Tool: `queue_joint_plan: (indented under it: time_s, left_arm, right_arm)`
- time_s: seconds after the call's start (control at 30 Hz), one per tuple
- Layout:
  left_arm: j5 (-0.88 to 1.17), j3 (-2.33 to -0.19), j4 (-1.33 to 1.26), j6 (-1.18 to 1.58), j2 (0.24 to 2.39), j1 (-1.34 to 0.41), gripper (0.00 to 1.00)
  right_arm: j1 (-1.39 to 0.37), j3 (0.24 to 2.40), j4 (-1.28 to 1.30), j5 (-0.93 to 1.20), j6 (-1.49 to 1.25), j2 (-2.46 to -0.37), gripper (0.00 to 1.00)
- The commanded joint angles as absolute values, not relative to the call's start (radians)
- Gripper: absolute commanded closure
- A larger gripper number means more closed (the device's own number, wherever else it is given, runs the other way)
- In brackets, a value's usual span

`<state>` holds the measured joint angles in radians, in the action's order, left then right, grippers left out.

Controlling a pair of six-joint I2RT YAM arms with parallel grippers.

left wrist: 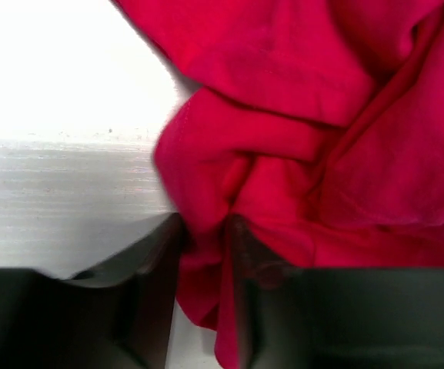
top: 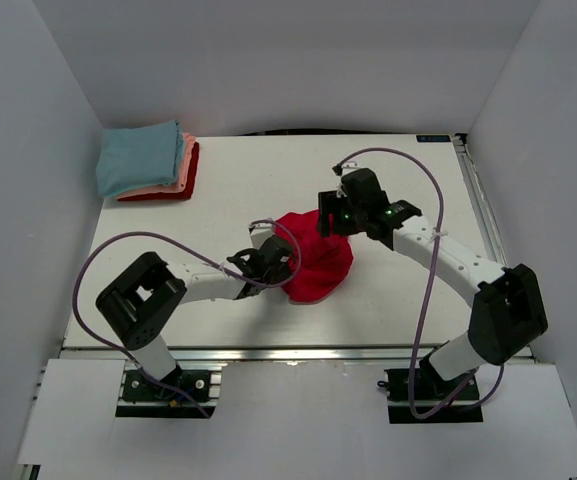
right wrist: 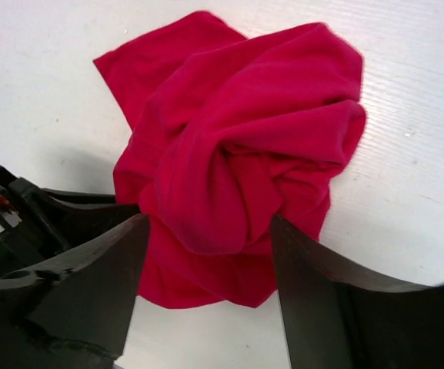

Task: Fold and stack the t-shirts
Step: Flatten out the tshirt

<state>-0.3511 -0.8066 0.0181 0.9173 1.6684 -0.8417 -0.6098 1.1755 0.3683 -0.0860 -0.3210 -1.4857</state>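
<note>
Near edge to far wall. The left gripper (top: pixel 268 265) lies low at the near-left rim of the red t-shirt (top: pixel 320 262); in its wrist view the fingers (left wrist: pixel 154 300) are drawn close together and clenched on a narrow hanging fold of cloth. The shirt sits mid-table (top: pixel 268 180) as a crumpled mound, unfolded, with one flat flap (right wrist: pixel 168 46) spread toward the far side. Beyond it, the right gripper (top: pixel 340 215) hovers above the far edge of the mound. Its jaws are spread wide, the cloth lies well below them, and no pinch is evident. At the far left corner rests the stack of folded shirts (top: pixel 148 165), light blue on top, salmon-pink beneath and red at the bottom, well apart from both arms.

Handling, as judged: the fabric is light, limp and non-fragile. It will sag from any single hold and drag along the table rather than keep its shape, so a thin pinch may slip. The better purchase is probably a seam or hem, taken at two separated points such as the shoulders, so the mound can be shaken flat before folding.
</note>
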Motion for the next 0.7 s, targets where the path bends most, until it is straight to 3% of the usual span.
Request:
queue_joint_plan:
  time_s: [0.0,0.1,0.13,0.17,0.2,0.23,0.5,0.67]
  left_arm:
    - [-0.38,-0.796,0.032,0.934,1.657,-0.848,0.62]
    - [-0.405,-0.801,0.067,0.934,1.66,-0.848,0.84]
    - [-0.414,-0.811,0.083,0.934,1.661,-0.848,1.0]
    - [-0.435,-0.819,0.098,0.931,1.661,-0.848,1.0]
    - [-0.449,-0.825,0.115,0.928,1.658,-0.848,1.0]
    - [-0.457,-0.834,0.141,0.925,1.654,-0.848,1.0]
    - [-0.592,-0.824,0.231,0.896,1.542,-0.848,1.0]
    - [-0.784,-0.958,0.425,0.783,1.458,-0.847,1.0]
  right_arm:
    - [-0.609,1.152,0.308,-0.009,-0.31,-1.532,0.28]
    - [-0.611,1.144,0.27,0.028,-0.314,-1.597,0.22]
    - [-0.611,1.149,0.259,0.034,-0.311,-1.615,0.23]
    - [-0.611,1.157,0.258,0.044,-0.311,-1.658,0.28]
    - [-0.609,1.164,0.262,0.046,-0.311,-1.675,0.8]
    - [-0.612,1.176,0.264,0.045,-0.314,-1.686,1.0]
    - [-0.612,1.186,0.282,0.009,-0.33,-1.652,1.0]
    - [-0.611,1.297,0.359,-0.039,-0.318,-1.58,1.0]
